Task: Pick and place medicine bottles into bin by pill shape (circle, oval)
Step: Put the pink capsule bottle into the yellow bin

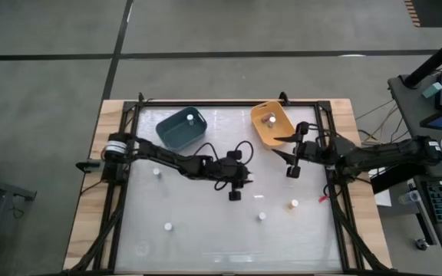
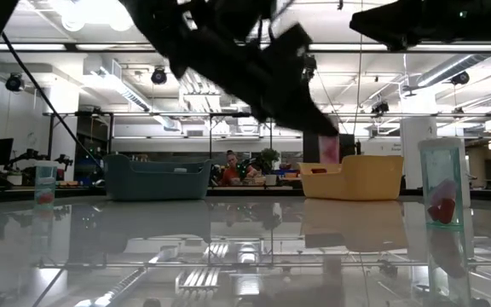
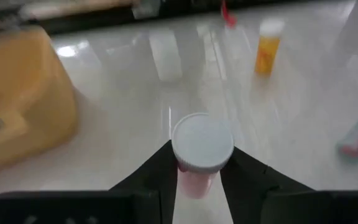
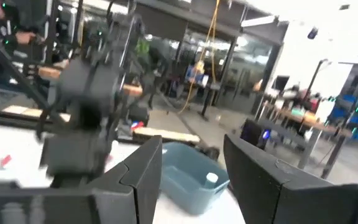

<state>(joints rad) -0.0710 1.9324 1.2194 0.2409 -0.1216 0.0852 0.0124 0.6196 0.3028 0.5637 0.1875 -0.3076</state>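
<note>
Gripping a white-capped medicine bottle [image 3: 201, 152] between its two dark fingers [image 3: 155, 180], the left gripper [image 1: 235, 188] hangs above the middle of the glossy table [image 1: 206, 230], the bottle's pinkish body clamped just below the cap. Left of it stands the blue bin [image 1: 182, 127] with one bottle inside, and loose bottles [image 1: 157, 172] dot the near-left tabletop. To the right, the yellow bin [image 1: 272, 123] holds two bottles; the right gripper [image 1: 293, 163], fingers apart and empty, waits just beside that bin. An orange-tinted bottle [image 1: 294, 204] and a small red scrap [image 1: 322, 198] lie beyond.
</note>
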